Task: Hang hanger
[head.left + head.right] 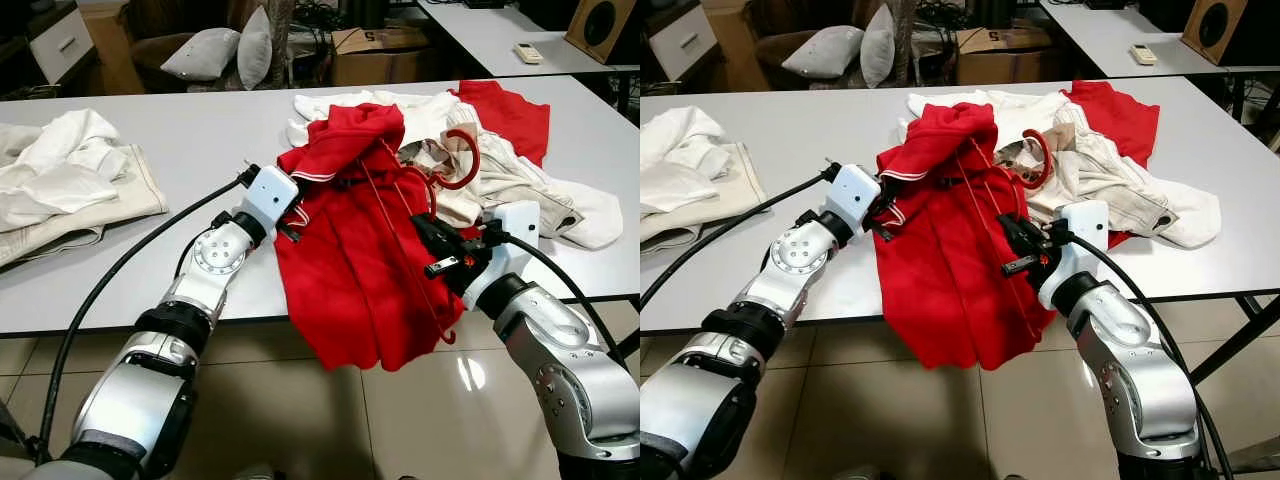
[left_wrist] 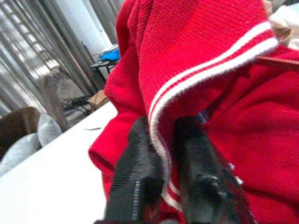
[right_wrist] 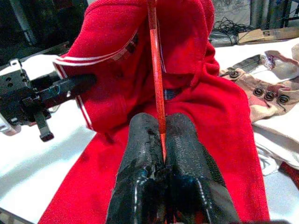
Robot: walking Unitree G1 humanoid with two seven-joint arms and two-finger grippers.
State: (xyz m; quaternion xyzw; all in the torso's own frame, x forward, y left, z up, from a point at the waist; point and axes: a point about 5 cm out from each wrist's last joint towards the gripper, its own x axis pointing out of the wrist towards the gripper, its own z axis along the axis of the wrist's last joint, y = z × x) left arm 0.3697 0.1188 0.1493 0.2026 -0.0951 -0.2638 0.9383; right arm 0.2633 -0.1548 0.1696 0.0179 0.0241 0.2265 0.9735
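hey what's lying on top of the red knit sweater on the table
A thin red wire hanger lies across the red knit sweater, its hook over the cream clothes. The right gripper pinches its bar; the left gripper pinches the white-striped hem. The hanger's lower end is visible.

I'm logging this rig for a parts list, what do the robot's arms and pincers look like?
Both arms are silver metal with rounded joint housings and black bands. A thick black cable runs along each. White boxy wrist modules lead to the left pincer and right pincer, each with two long black fingers with textured pads.
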